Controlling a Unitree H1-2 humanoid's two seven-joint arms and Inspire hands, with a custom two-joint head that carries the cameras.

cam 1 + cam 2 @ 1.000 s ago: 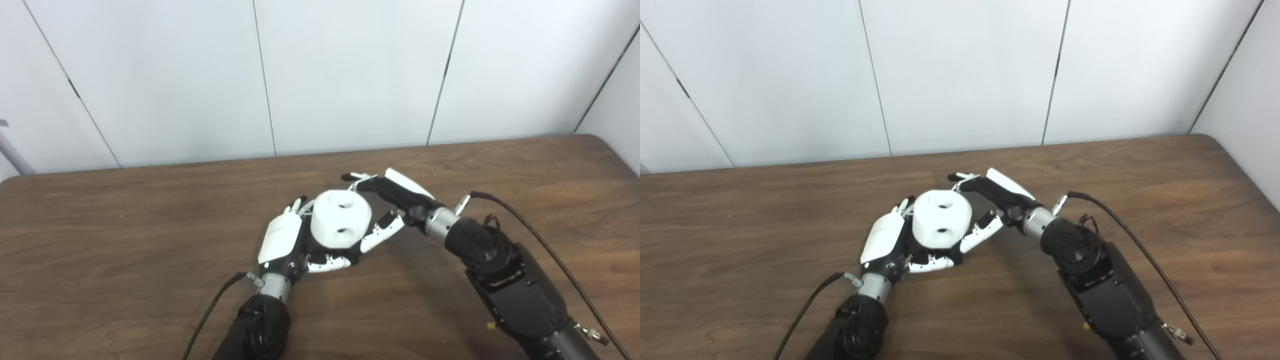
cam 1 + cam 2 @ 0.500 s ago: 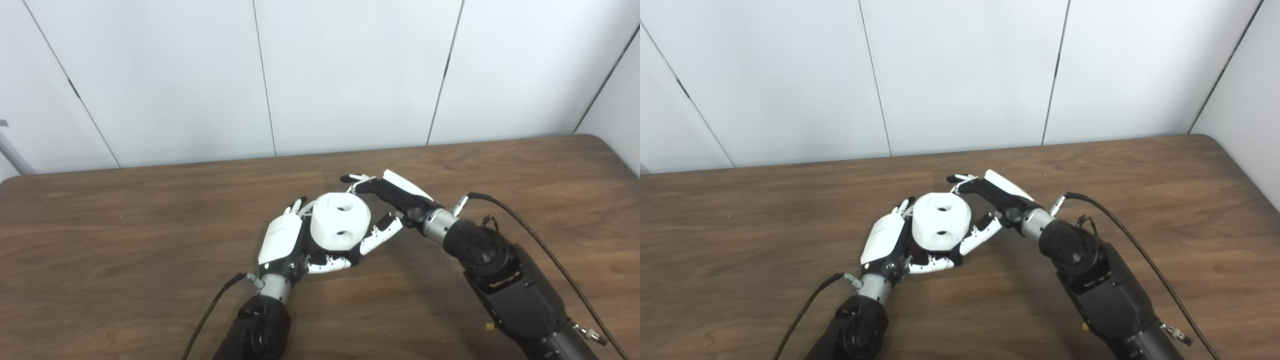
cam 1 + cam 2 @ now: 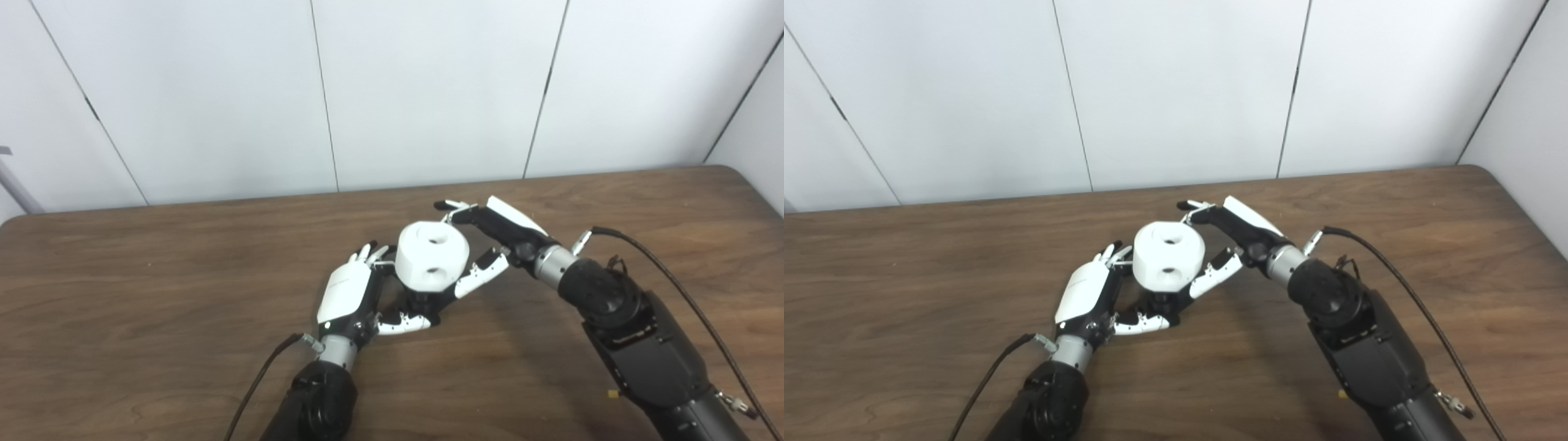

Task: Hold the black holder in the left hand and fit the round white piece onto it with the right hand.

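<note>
The round white piece point(image 3: 432, 263) has two round holes and sits in my right hand point(image 3: 497, 236), fingers behind it and thumb in front. It hangs just above the black holder point(image 3: 422, 301), of which only a short dark stub shows under the piece. My left hand point(image 3: 346, 293) lies on the brown table point(image 3: 153, 275), left of the piece, with its thumb and fingers curled around the holder. Most of the holder is hidden by the piece and the fingers. The piece also shows in the right eye view point(image 3: 1168, 256).
A black cable point(image 3: 674, 288) loops off my right wrist over the table. Another cable point(image 3: 257, 380) trails from my left wrist. A white panelled wall stands behind the table's far edge.
My right hand has lifted the white piece up and to the right, away from my left palm. The dark stub of the holder now shows beneath it. The left hand stayed put.
</note>
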